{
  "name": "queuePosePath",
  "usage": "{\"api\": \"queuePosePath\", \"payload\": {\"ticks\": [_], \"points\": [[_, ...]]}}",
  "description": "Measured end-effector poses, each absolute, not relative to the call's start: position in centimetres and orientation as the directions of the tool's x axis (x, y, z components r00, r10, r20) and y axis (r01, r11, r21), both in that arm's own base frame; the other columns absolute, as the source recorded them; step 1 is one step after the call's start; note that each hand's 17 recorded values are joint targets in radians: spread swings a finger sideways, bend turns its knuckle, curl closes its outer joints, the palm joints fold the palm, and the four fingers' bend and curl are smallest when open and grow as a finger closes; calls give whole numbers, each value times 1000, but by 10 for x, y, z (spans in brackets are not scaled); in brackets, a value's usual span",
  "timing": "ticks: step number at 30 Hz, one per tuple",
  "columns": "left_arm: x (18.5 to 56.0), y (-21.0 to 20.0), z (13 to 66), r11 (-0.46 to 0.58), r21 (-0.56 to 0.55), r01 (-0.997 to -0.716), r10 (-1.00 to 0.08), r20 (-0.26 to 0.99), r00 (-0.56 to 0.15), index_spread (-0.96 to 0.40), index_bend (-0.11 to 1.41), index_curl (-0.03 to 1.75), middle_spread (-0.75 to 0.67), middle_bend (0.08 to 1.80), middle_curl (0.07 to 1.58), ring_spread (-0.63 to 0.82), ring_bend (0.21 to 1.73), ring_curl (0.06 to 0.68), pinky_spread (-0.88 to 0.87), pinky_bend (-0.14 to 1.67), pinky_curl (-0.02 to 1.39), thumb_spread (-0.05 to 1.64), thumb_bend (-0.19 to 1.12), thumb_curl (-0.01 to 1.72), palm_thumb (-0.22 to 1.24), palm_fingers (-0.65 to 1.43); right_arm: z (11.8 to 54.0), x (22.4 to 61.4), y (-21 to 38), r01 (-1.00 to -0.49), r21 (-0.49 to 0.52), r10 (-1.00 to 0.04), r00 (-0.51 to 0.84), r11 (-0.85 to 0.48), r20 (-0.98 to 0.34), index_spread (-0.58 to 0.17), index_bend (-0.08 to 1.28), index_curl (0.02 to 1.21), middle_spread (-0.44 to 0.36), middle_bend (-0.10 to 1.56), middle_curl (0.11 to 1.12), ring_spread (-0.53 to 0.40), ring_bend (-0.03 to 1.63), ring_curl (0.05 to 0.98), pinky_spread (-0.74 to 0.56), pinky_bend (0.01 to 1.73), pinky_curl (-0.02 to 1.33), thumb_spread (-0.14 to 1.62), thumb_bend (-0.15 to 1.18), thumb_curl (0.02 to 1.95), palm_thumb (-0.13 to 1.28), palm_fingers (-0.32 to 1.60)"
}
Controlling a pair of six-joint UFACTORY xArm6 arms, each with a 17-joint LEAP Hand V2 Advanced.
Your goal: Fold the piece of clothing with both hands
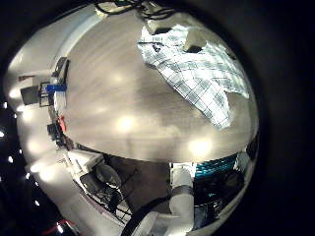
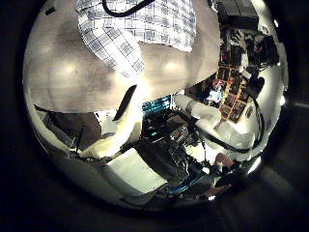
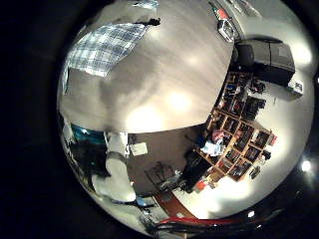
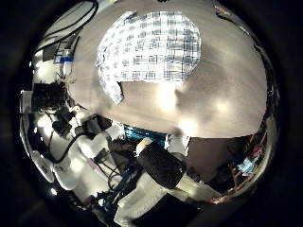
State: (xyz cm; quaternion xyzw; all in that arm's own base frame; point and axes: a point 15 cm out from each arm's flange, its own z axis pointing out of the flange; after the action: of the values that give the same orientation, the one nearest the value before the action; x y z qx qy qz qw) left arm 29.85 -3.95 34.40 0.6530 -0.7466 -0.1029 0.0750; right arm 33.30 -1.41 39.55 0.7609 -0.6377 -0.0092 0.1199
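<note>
A checked shirt (image 1: pixel 192 69) lies spread flat on the wooden table (image 1: pixel 118 98), seen in the left little finger side palm view. The left thumb side palm view shows it (image 2: pixel 135 29) with one sleeve lying out over the table (image 2: pixel 87 77). The right little finger side palm view shows it (image 3: pixel 105 48) small, at the far part of the table (image 3: pixel 169 80). The right thumb side palm view shows it (image 4: pixel 151 47) flat, with a sleeve end (image 4: pixel 114 90) towards the table edge. Both hands' fingers show.
A white robot arm (image 2: pixel 217 121) stands past the table edge in the left thumb side palm view. A shelf (image 3: pixel 234 110) and a dark box (image 3: pixel 264 55) stand in the room beyond the table. Small clutter (image 1: pixel 54 93) lies at the table's side.
</note>
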Motion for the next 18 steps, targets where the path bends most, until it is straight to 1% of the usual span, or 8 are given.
{"api": "queuePosePath", "payload": {"ticks": [4, 10, 14, 18], "points": [[298, -37, 343, 126, 262, -957, -990, -29, -138, -94, 188, 440, 143, 187, 354, 307, 570, 189, 362, 225, 320, 1162, -19, 327, 352, 279, 395, 334, -13, -967, 197, -973, 188, -160, 134, -389, 163, 278, -46, 282, 371, 17, 667, 212, 321, 748, 165, 1279, -13, 271, 346, 212], [298, -34, 328, 151, 299, -942, -985, -34, -168, -93, 186, 437, 148, 180, 350, 308, 570, 189, 365, 219, 325, 1162, -19, 327, 352, 270, 390, 332, -13, -965, 210, -974, 184, -154, 129, -390, 158, 278, -47, 287, 371, 17, 678, 215, 309, 739, 159, 1286, -13, 271, 353, 225], [307, -35, 302, 205, 292, -934, -976, -18, -219, -74, 165, 423, 163, 171, 344, 315, 587, 197, 367, 242, 335, 1162, -19, 327, 352, 231, 387, 329, -14, -964, 225, -976, 176, -145, 125, -389, 157, 278, -44, 290, 372, 12, 682, 217, 307, 746, 159, 1287, -14, 271, 354, 233], [313, -35, 266, 243, 290, -926, -968, 11, -250, -34, 144, 394, 205, 165, 331, 340, 616, 210, 379, 292, 353, 1142, -32, 317, 306, 151, 385, 313, -16, -952, 282, -984, 150, -118, 95, -386, 159, 279, -43, 296, 372, 8, 687, 217, 296, 746, 155, 1289, -13, 269, 357, 236]]}}
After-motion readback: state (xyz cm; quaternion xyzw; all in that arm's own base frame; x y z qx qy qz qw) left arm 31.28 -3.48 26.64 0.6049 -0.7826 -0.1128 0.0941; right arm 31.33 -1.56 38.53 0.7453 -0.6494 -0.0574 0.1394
